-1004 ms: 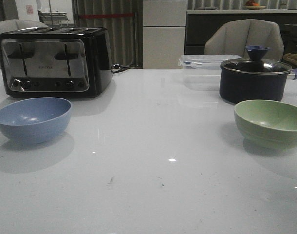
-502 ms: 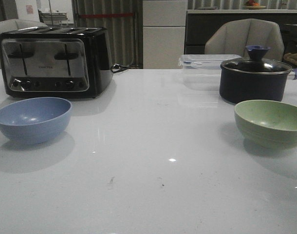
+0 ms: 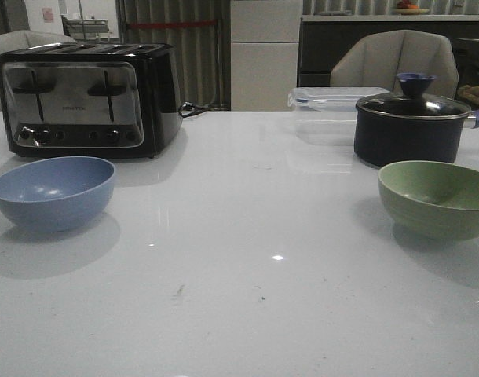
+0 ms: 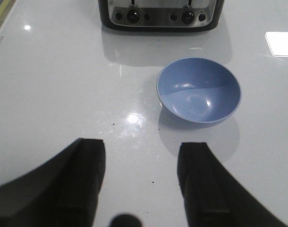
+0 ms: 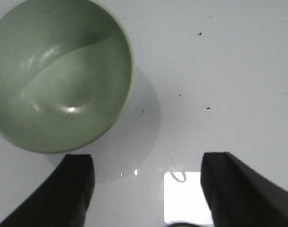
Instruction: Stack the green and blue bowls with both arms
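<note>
The dusty blue bowl (image 3: 53, 191) sits upright and empty at the table's left, in front of the toaster. It also shows in the left wrist view (image 4: 199, 90). My left gripper (image 4: 143, 150) is open and empty, above the table a short way short of the bowl. The sage green bowl (image 3: 436, 198) sits upright and empty at the right, in front of the pot. It also shows in the right wrist view (image 5: 59, 73). My right gripper (image 5: 147, 163) is open and empty beside that bowl. Neither arm shows in the front view.
A black and silver toaster (image 3: 86, 98) stands at the back left, also in the left wrist view (image 4: 158, 14). A dark blue lidded pot (image 3: 411, 126) and a clear plastic container (image 3: 330, 106) stand at the back right. The white table (image 3: 255, 259) lies between the bowls.
</note>
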Controlling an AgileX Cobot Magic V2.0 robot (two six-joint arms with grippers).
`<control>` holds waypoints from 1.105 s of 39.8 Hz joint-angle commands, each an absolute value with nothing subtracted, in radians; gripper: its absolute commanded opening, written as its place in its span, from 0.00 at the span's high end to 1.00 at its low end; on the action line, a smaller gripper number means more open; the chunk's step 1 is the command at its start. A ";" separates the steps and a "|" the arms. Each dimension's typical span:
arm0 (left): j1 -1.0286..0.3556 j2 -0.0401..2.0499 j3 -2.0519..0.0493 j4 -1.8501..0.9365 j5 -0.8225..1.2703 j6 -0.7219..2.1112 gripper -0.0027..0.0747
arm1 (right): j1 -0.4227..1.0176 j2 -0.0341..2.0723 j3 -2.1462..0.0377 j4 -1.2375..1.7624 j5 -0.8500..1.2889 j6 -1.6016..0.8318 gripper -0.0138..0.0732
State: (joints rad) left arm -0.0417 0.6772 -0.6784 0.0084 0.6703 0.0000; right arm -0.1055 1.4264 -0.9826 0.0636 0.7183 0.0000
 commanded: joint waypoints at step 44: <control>-0.047 0.680 -0.706 0.006 0.602 0.000 0.42 | -0.091 1.802 -1.342 0.188 0.794 -0.144 0.77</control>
State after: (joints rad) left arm -0.0417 0.6785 -0.6784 0.0084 0.6724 0.0000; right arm -0.1021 1.8797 -1.2986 0.1823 0.7888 -0.1170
